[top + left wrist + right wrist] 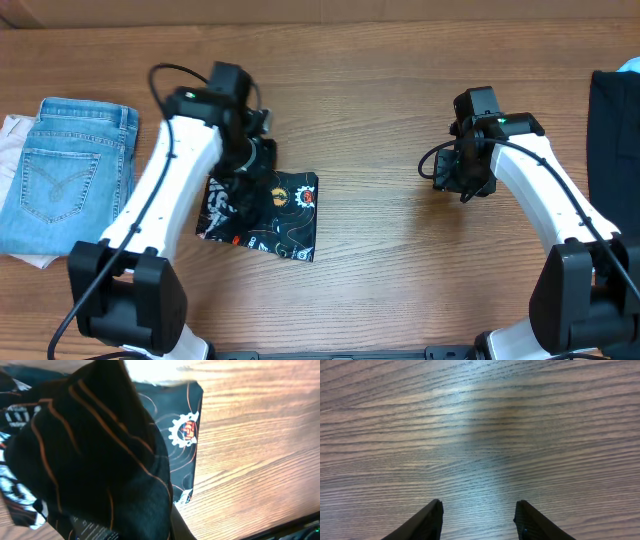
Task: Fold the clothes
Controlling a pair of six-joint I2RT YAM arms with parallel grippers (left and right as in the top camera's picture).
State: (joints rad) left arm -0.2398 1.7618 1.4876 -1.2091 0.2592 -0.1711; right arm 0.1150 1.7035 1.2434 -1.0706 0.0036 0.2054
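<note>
Rightward, open table (380,230) lies between jersey (288,215) edge and right claw (477,510).

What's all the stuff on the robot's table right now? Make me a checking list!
Surface: wooden table, no spills seen.
Job's things: black jersey lies folded small, with one part bunched up close to the left wrist camera.
Clutter: blue jeans folded at the left, a white cloth peeking out beneath them, and a dark item cut off at the right edge.
Grippers: left gripper is at the jersey, its fingers hidden by fabric, and it holds part of the jersey up. Right gripper is open over bare wood.
Cables: a black cable loops off the left arm, and another hangs by the right wrist.
Surroundings: nothing seen.
</note>
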